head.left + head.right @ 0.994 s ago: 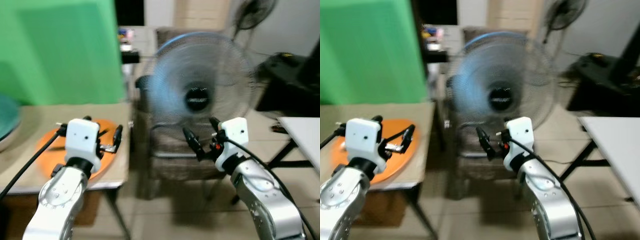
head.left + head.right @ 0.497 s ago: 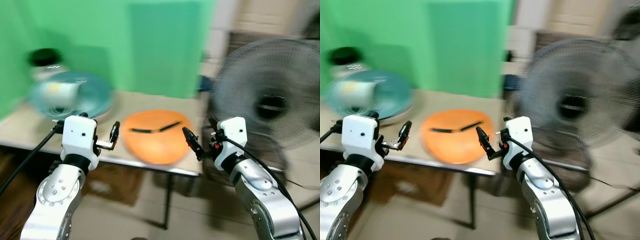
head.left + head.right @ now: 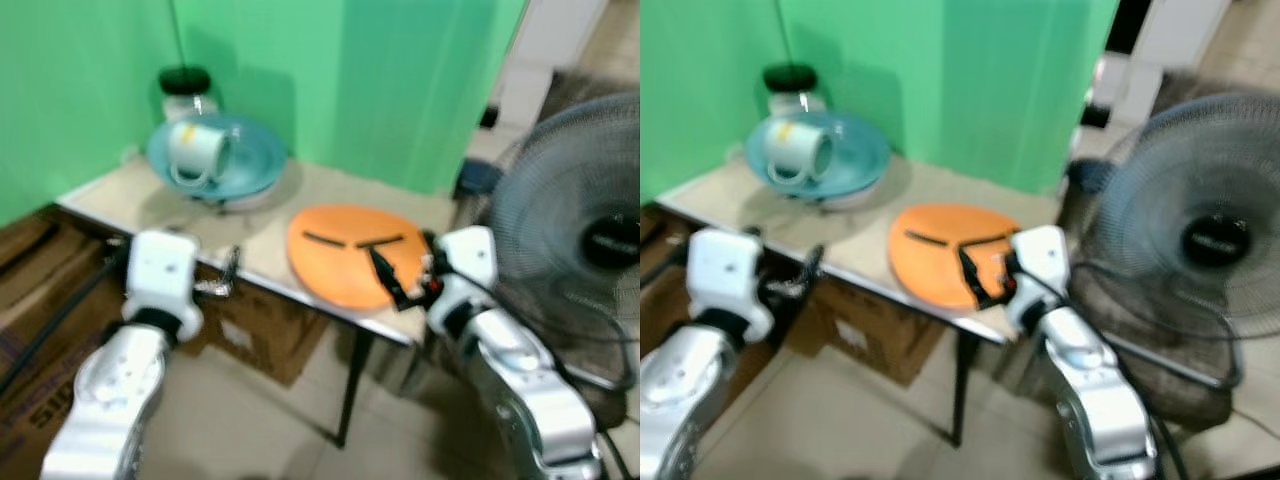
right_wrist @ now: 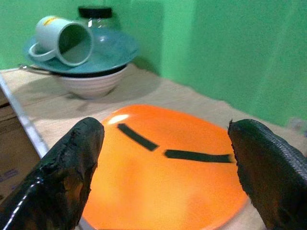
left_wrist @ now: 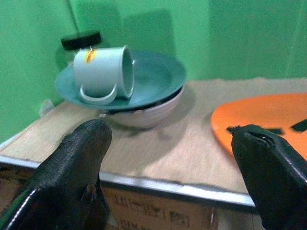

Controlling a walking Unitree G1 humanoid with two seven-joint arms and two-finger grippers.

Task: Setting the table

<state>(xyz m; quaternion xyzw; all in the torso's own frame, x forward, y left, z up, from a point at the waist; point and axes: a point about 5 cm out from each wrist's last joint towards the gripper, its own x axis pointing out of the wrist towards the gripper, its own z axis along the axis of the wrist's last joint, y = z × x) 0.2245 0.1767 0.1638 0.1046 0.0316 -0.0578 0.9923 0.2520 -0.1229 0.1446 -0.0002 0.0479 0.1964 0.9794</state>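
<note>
Since the mug (image 3: 196, 150) lies stacked in the teal plate (image 3: 255, 160) at upper left of the table (image 3: 255, 235), beside the orange plate (image 3: 345, 262), and both the left hand (image 5: 168, 167) and right hand (image 4: 165, 167) are released and empty, setting appears not yet begun.

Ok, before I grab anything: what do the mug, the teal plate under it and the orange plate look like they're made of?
Mug: probably glazed ceramic; pale, thick-walled, smooth with a soft sheen. Teal plate: likely ceramic or melamine; even colour, slight gloss, thin rim. Orange plate: looks like plastic or melamine; saturated flat colour with a bright highlight near its far edge. The pictures are blurred, so none of this is certain.
</note>
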